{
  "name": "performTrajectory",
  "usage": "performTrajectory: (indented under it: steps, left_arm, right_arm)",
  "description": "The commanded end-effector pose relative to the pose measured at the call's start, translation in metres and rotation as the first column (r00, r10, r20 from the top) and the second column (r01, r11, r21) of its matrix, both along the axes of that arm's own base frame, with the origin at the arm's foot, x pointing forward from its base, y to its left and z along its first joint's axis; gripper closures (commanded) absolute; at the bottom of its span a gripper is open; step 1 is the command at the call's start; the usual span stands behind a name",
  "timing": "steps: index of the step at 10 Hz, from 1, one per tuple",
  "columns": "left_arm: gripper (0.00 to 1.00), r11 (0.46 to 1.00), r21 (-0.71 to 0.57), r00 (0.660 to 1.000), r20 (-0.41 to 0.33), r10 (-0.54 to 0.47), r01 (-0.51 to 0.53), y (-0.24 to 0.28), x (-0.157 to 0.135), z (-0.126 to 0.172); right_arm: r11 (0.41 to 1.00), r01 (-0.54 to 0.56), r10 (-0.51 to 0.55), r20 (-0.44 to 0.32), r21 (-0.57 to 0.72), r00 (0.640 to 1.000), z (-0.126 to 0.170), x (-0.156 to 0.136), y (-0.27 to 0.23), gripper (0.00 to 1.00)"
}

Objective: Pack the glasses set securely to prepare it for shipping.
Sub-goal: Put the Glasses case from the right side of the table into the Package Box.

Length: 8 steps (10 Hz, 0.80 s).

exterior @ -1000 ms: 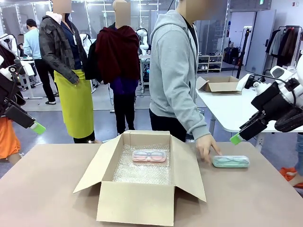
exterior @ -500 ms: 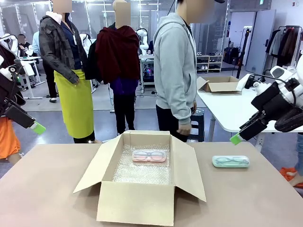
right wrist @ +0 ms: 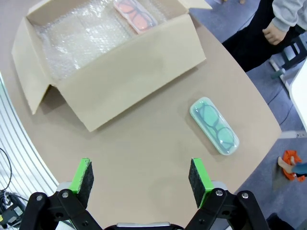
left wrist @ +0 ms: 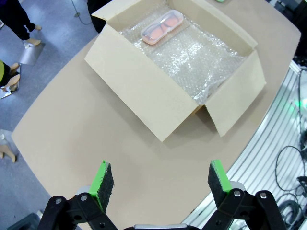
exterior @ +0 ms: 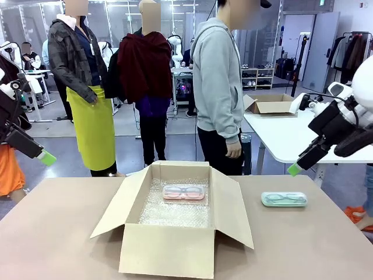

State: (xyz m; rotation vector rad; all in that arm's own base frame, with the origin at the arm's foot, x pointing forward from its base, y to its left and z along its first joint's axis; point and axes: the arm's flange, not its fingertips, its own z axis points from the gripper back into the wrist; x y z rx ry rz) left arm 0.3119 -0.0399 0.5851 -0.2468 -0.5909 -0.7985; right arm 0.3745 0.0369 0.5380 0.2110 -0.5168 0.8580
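Since the earlier frame the person's hand [exterior: 233, 150] has lifted off the mint-green-based glasses case [exterior: 284, 199], an oblong case with a transparent lid, and now hangs at the person's side beyond the far edge of the light-brown counter [exterior: 58, 233]. The case itself has not shifted; it lies flat on the counter at right of centre, apart from the open brown cardboard box [exterior: 169, 248].

The pink-based glasses case [exterior: 183, 192], of the same shape and lid, rests inside the box on a clear bubble wrap sheet [exterior: 175, 213], close to the far wall.

The right gripper [exterior: 294, 169] hovers above the counter's right edge, its green-padded fingers spread wide and holding nothing. In the right wrist view the mint-green-based glasses case [right wrist: 214, 125] appears just above and right of that gripper [right wrist: 139, 172].

The left gripper [exterior: 45, 157] hangs at the frame's left edge, likewise spread and empty. In the left wrist view the pink-based glasses case [left wrist: 162, 27] lies far beyond it [left wrist: 159, 172], at top centre.
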Motion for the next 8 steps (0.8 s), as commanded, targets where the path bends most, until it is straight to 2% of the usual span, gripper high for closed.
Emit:
performTrajectory:
  steps: [1,4,6,8]
  left_arm:
    - [0.00,1.000,-0.014,1.000,0.001,-0.008,0.008,0.001,-0.001,0.001]
    - [0.00,1.000,-0.014,1.000,0.001,-0.008,0.008,0.001,-0.001,0.001]
    - [0.00,1.000,-0.014,1.000,0.001,-0.008,0.008,0.001,-0.001,0.001]
    - [0.00,1.000,-0.014,1.000,0.001,-0.008,0.008,0.001,-0.001,0.001]
  right_arm:
    - [0.999,0.002,-0.004,-0.051,-0.053,0.999,0.001,0.041,-0.014,0.00]
    - [0.994,0.059,-0.068,-0.103,-0.087,0.992,-0.011,0.096,-0.036,0.00]
    - [0.992,-0.010,-0.008,-0.142,-0.126,0.990,-0.030,0.128,-0.044,0.00]
    - [0.984,-0.077,0.053,-0.149,-0.158,0.987,-0.050,0.156,-0.049,0.00]
